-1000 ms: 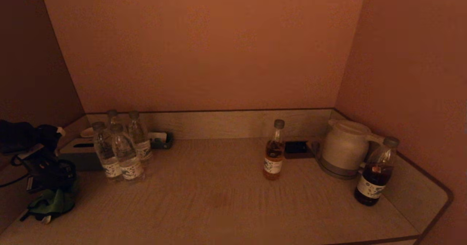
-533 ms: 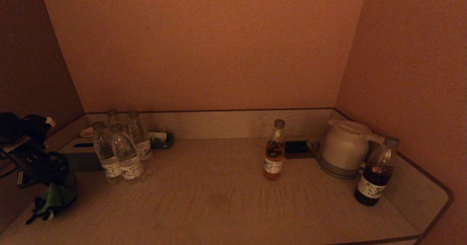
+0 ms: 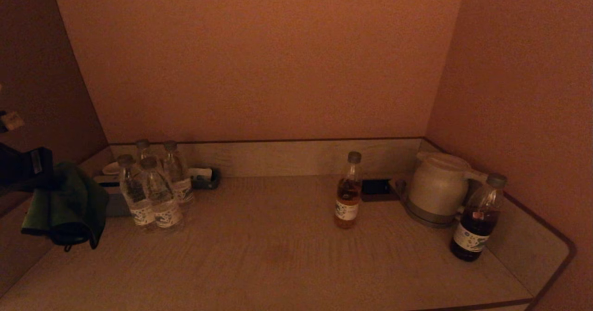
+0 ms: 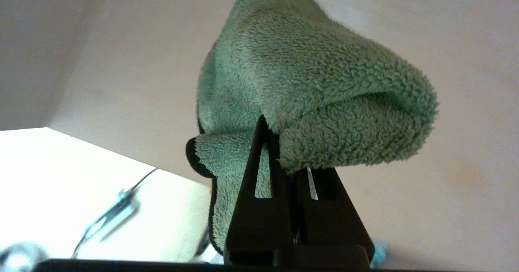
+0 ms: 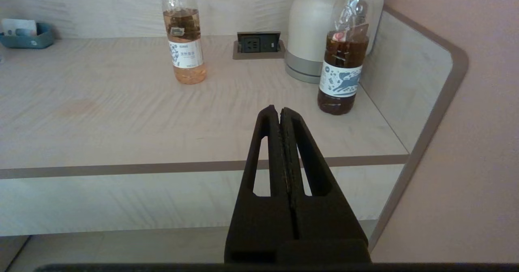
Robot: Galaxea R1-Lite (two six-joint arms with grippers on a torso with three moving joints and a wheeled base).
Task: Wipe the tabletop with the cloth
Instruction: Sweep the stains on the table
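Note:
The green fleece cloth point(image 3: 65, 204) hangs above the left end of the wooden tabletop point(image 3: 278, 260), clear of the surface. My left gripper point(image 4: 284, 142) is shut on the cloth point(image 4: 316, 81), which drapes over one fingertip and hides it. In the head view only the dark left wrist point(image 3: 23, 169) shows at the left edge, beside the cloth. My right gripper point(image 5: 279, 110) is shut and empty, parked in front of and below the table's front edge point(image 5: 162, 168), out of the head view.
Several water bottles point(image 3: 153, 195) stand at the back left, close to the cloth, with a small tray point(image 3: 204, 177) behind them. An amber bottle point(image 3: 348, 195), a socket point(image 3: 376, 187), a white kettle point(image 3: 438, 188) and a dark bottle point(image 3: 477, 223) stand to the right. Walls enclose three sides.
My left arm has risen and swung back towards the left edge, lifting the cloth off the table's left end. The cloth now hangs higher and spread out. The right arm has not moved.

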